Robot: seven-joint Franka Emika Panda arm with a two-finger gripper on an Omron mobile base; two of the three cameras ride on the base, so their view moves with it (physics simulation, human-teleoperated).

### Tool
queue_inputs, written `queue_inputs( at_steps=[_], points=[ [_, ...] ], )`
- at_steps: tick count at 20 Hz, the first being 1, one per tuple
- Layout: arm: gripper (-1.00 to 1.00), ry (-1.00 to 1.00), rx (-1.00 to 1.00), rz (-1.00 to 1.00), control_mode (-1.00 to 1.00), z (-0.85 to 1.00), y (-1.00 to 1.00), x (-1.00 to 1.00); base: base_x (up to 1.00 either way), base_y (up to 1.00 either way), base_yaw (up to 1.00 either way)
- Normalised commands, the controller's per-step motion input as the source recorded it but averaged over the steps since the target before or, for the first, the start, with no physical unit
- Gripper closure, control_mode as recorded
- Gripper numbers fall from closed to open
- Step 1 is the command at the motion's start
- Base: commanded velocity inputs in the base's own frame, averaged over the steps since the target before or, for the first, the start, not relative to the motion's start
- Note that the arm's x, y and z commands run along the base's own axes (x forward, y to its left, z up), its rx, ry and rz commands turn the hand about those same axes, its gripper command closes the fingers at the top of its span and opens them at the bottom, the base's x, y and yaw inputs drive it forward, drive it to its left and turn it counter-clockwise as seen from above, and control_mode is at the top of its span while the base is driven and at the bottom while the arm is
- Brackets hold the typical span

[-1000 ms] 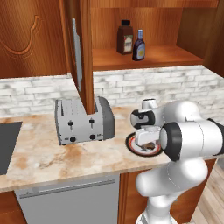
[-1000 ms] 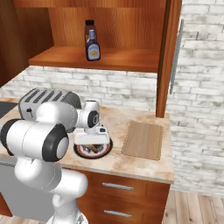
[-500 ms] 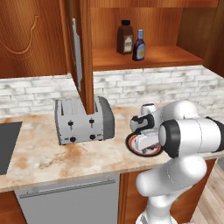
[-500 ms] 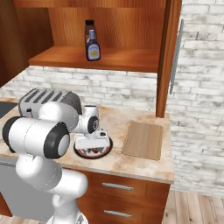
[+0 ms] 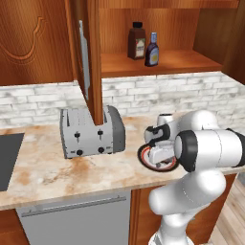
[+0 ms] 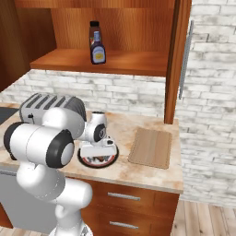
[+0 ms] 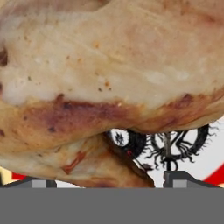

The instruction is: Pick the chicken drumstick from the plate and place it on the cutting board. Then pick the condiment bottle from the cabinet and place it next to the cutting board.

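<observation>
The chicken drumstick [image 7: 100, 65] looms huge and golden-brown in the hand view, lying on the plate [image 7: 197, 157] with its dark blotchy pattern. My gripper [image 7: 109, 181] is open, its two tips low on either side of the drumstick. From the base views the gripper [image 5: 160, 149] [image 6: 97, 154] sits right down on the black-rimmed plate [image 5: 145, 160] [image 6: 97, 163]. The wooden cutting board [image 6: 151, 147] lies just right of the plate. The condiment bottle [image 5: 152, 50] [image 6: 97, 51] stands on the shelf of the cabinet [image 5: 167, 62] [image 6: 129, 62].
A taller brown bottle [image 5: 137, 40] stands beside the condiment bottle. A silver toaster [image 5: 91, 131] [image 6: 46, 108] sits on the counter left of the plate. The open cabinet door [image 5: 91, 57] [image 6: 177, 60] hangs edge-on over the counter. A dark inset [image 5: 7, 158] lies at far left.
The hand has sunk lower onto the plate, down around the drumstick. The jaws have narrowed only a trace. Nothing else moved.
</observation>
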Motion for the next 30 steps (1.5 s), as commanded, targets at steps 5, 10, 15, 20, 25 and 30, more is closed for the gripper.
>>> queue_inputs(
  at_steps=[5, 10, 15, 20, 25, 30],
  points=[
    [-1.00, 0.00, 0.04, 0.03, -1.00, 0.00, 0.00, 0.08, 0.00, 0.00, 0.00],
    [-1.00, 0.00, 0.01, 0.02, -1.00, 0.00, 0.00, 0.05, 0.00, 0.00, 0.00],
    [-1.00, 0.00, 0.00, 0.02, -1.00, 0.00, 0.00, 0.02, 0.00, 0.00, 0.00],
    [-1.00, 0.00, 0.00, 0.02, -1.00, 0.00, 0.00, 0.00, 0.00, 0.00, 0.00],
    [-1.00, 0.00, 0.00, 0.02, -1.00, 0.00, 0.00, 0.00, 0.00, 0.00, 0.00],
    [-1.00, -0.01, 0.00, 0.02, -1.00, 0.04, 0.00, 0.00, 0.00, 0.00, 0.00]
  ],
)
